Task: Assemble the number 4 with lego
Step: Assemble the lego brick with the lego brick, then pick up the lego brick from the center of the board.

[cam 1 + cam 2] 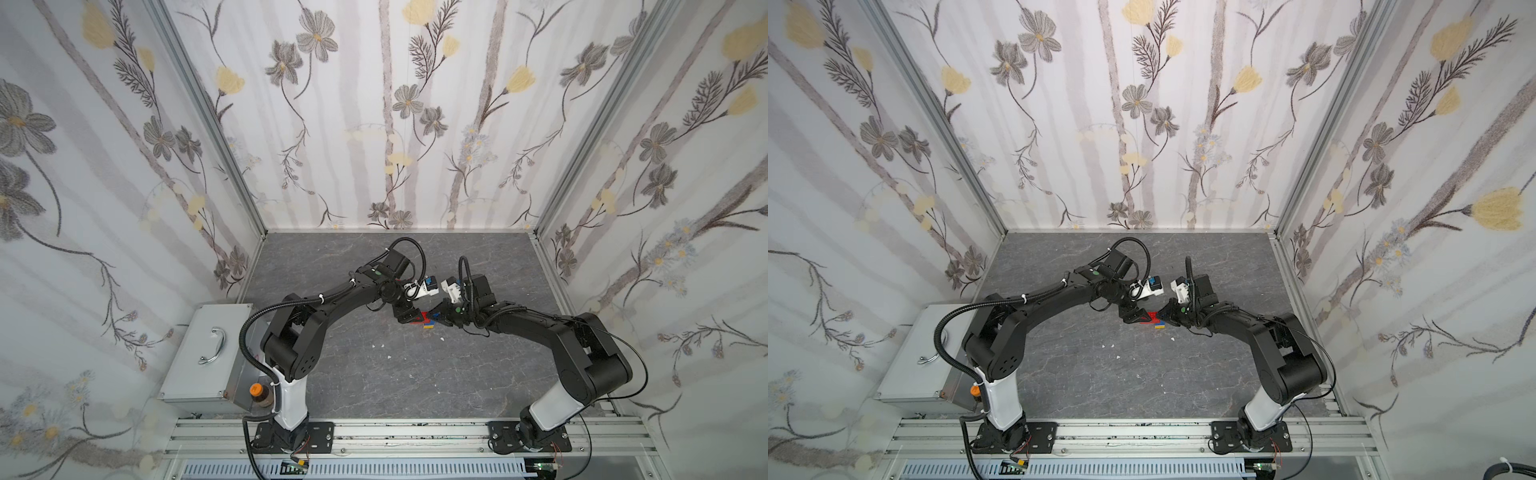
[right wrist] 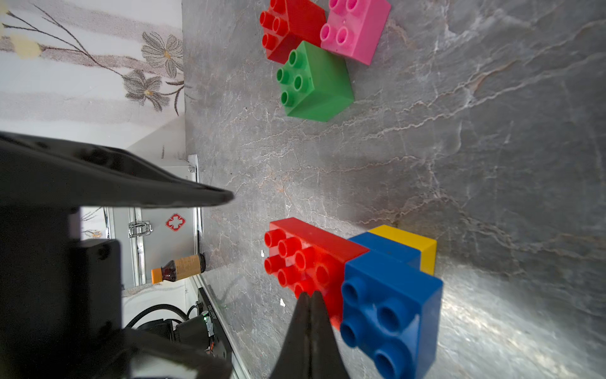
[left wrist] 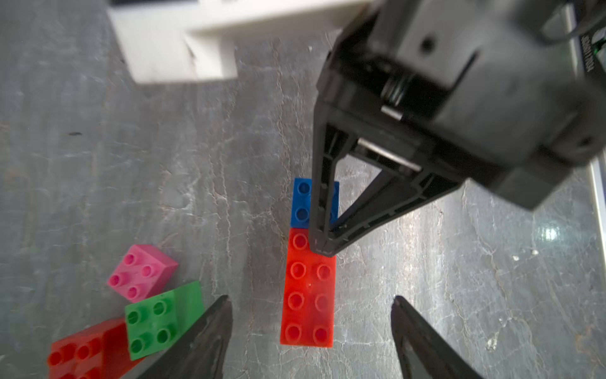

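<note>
**Pin the red arm, lift the left clear**

In both top views the part-built number 4 [image 1: 427, 321] lies near the middle of the tabletop [image 1: 374, 374]. Your left end effector [image 1: 415, 319] reaches in from 9 o'clock and your right end effector [image 1: 435, 316] from 3 o'clock.

In the left wrist view your left end effector stands open and holds nothing, its fingers either side of the long red brick [image 3: 308, 295] without touching it. The right one is closed and empty, its tip set on that brick's studs just beside the blue brick [image 3: 301, 203]. The pink brick [image 3: 142, 272], green brick [image 3: 164, 318] and short red brick [image 3: 85, 351] sit loose nearby.

In the right wrist view the closed tip meets the long red brick. A second blue brick [image 2: 387, 251] and the yellow brick [image 2: 410, 244] butt up beyond it.

My read is that the red arm is being seated. Press the right tip down and raise the left straight up so neither finger drags the brick. Then check that the red-blue seam is flush.
</note>
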Tool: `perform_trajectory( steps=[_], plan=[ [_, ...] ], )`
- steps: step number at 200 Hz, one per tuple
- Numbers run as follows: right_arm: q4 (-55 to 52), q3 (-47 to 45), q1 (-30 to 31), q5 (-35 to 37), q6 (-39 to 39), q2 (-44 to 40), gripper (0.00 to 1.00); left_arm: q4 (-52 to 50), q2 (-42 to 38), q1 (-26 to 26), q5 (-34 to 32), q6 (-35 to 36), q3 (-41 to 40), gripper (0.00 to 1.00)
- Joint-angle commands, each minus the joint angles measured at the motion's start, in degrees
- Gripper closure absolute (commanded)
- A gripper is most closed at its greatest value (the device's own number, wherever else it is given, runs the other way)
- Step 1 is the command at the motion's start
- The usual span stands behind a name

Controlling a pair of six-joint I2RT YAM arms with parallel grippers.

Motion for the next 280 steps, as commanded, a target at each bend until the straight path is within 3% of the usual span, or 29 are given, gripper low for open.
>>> perform_trajectory(
  steps=[1, 24, 41, 56, 74, 97, 129, 152, 195, 239, 280],
  plan=[
    [-8.4, 0.0, 0.2, 9.2, 1.1, -0.1, 1.0, 7.2, -4.3, 1.1, 1.9, -8.0, -3.2, 0.17],
    [-8.1, 1.6, 0.4, 7.7, 1.0, -1.3, 1.0, 17.5, -9.5, 3.4, -1.0, -19.1, -7.6, 0.01],
    [-8.3, 3.7, 0.5, 7.0, 0.8, -2.1, 1.0, 23.6, -12.0, 5.2, -2.4, -26.9, -10.0, 0.0],
    [-8.7, 5.7, 0.5, 6.4, 0.1, -3.0, 0.87, 25.6, -13.2, 6.3, -5.7, -32.8, -10.5, 0.0],
    [-10.3, 9.1, 0.6, 5.9, -1.5, -3.7, 0.74, 24.4, -13.8, 6.7, -15.0, -36.5, -10.0, 0.0],
    [-13.1, 14.0, 1.1, 7.1, -4.8, -4.4, 0.68, 28.1, -16.5, 7.0, -25.7, -40.0, -13.4, 0.0],
    [-20.2, 21.6, 3.9, 16.8, -14.3, -0.6, 0.56, 32.0, -22.5, 7.2, -41.3, -43.5, -18.9, 0.0],
    [-26.2, 29.8, 6.8, 24.4, -20.6, 6.8, 0.41, 30.4, -27.5, 7.3, -56.2, -53.9, -22.0, 0.0],
    [-33.9, 44.6, 10.8, 30.3, -31.5, 19.2, 0.23, 20.4, -39.4, 8.0, -64.3, -66.7, -28.7, 0.0],
    [-41.2, 56.5, 12.7, 37.0, -35.6, 29.5, 0.24, 16.2, -48.9, 9.3, -68.1, -71.6, -35.4, 0.0],
    [-43.1, 59.6, 13.6, 35.7, -36.7, 32.7, 0.33, 16.9, -52.8, 9.8, -70.8, -72.2, -38.6, 0.0]
  ],
)
